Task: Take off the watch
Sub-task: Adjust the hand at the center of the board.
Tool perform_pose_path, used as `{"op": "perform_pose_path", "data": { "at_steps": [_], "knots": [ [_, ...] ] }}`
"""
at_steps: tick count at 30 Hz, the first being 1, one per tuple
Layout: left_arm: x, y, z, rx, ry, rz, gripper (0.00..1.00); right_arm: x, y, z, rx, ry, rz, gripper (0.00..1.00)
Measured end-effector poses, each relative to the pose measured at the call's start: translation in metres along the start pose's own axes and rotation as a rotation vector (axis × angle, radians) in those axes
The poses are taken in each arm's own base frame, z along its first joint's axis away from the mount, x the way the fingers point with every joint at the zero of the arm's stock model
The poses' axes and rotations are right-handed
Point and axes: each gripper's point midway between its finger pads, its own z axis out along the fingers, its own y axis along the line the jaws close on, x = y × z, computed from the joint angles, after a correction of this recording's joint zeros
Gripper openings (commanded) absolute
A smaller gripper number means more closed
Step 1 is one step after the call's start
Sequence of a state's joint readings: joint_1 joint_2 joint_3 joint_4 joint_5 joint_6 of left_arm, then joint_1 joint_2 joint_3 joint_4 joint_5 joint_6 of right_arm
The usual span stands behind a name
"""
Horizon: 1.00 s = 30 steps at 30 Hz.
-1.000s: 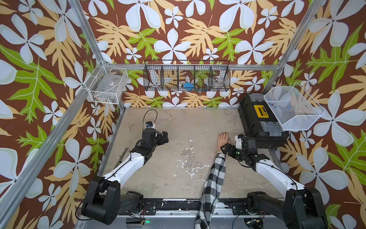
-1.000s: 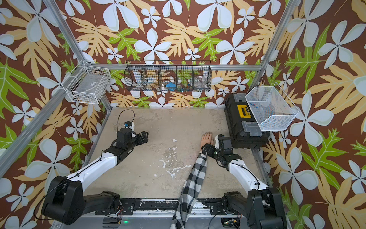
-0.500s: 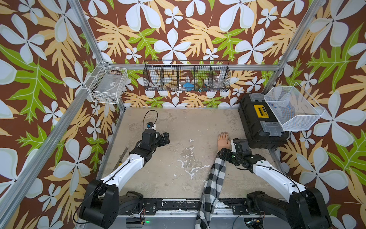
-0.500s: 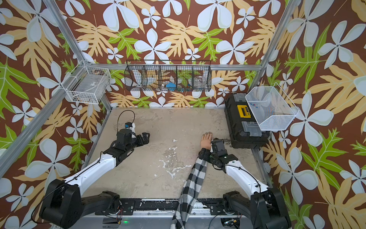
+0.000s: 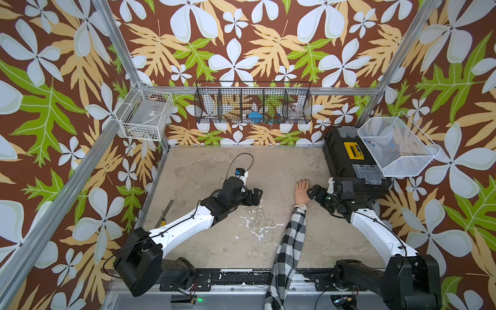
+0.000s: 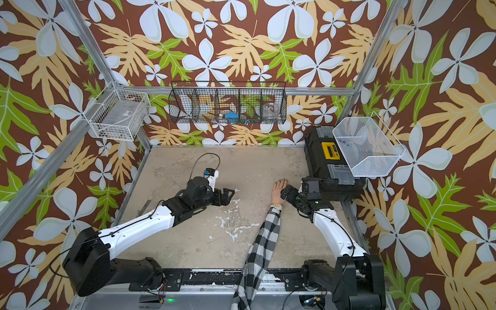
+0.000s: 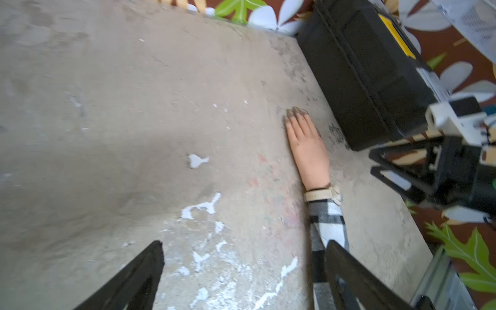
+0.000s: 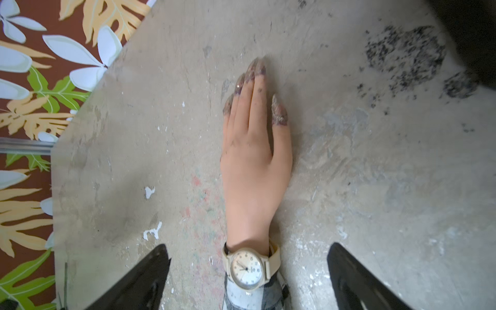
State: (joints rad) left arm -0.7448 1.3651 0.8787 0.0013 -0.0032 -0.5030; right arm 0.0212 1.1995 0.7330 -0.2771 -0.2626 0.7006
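Left claw (image 5: 257, 197) swung in from watch's (image 8: 247, 268) 9 o'clock, right claw (image 5: 311, 192) beside it; both wide open, empty, strap untouched.

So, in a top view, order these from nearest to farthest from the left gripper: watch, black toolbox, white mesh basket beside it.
1. watch, worn by the mannequin hand
2. black toolbox, farther right
3. white mesh basket, rightmost, beyond the toolbox
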Motion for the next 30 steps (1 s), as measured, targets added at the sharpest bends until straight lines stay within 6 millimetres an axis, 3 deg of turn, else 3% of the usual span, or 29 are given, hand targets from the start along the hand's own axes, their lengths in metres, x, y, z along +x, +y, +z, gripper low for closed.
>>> {"op": "perform_pose_path", "data": {
  "at_steps": [5,14,23,30],
  "knots": [
    [0.028,-0.051,0.021,0.043,0.068,0.067,0.85,-0.011,0.005,0.006,-0.017,-0.004,0.009,0.97],
    [0.076,-0.120,0.063,0.046,0.158,0.175,0.84,-0.020,-0.023,0.021,0.042,0.007,0.070,1.00],
    [0.103,-0.147,0.106,-0.024,0.202,0.248,0.79,-0.035,-0.035,0.027,0.067,-0.006,0.095,1.00],
    [0.121,-0.141,0.133,-0.116,0.241,0.287,0.77,-0.041,-0.033,0.028,0.070,-0.014,0.080,1.00]
  ]
}}
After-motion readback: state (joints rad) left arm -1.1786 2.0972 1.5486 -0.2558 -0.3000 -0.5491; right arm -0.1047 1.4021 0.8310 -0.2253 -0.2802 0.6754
